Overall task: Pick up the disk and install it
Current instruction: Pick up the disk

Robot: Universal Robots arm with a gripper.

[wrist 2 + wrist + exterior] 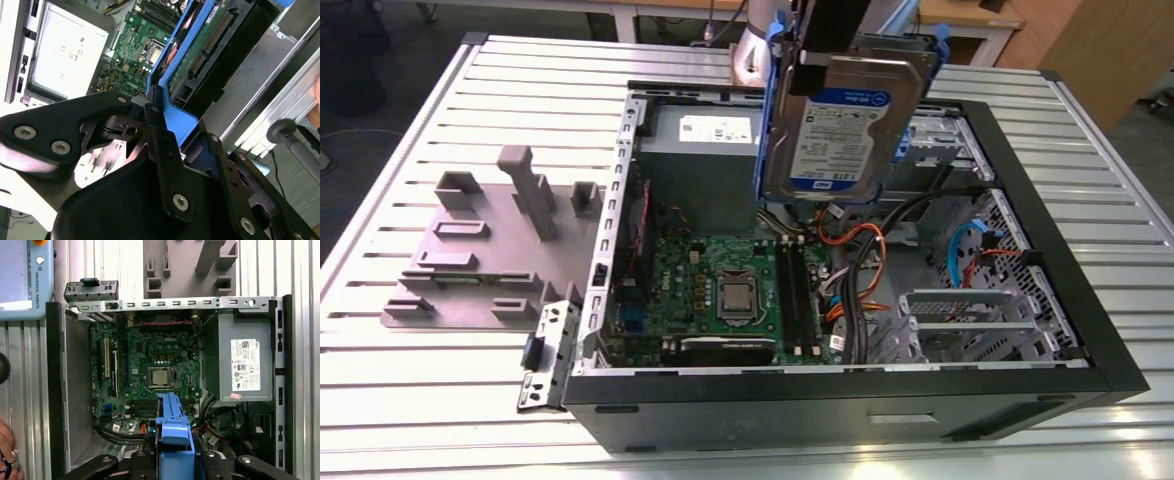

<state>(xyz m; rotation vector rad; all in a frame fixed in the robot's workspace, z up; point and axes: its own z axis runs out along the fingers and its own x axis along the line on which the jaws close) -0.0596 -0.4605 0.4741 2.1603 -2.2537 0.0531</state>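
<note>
The disk (834,125), a silver hard drive with a blue-and-white label in a blue carrier rail, hangs upright over the open computer case (1067,330). My gripper (834,45) is shut on its upper end. In the second wrist view, the black fingers (155,132) clamp the blue rail, and the disk (200,47) shows its green circuit board. In the first wrist view, the carrier-framed disk (172,432) sits edge-on in the gripper (172,462), above the motherboard (150,365).
The grey slotted holder block (480,250) lies on the slatted table at the exterior view's left. Inside the case are the power supply (700,150), orange and blue cables (867,250) and metal drive cages (961,320). A person's hand (5,450) rests beside the case.
</note>
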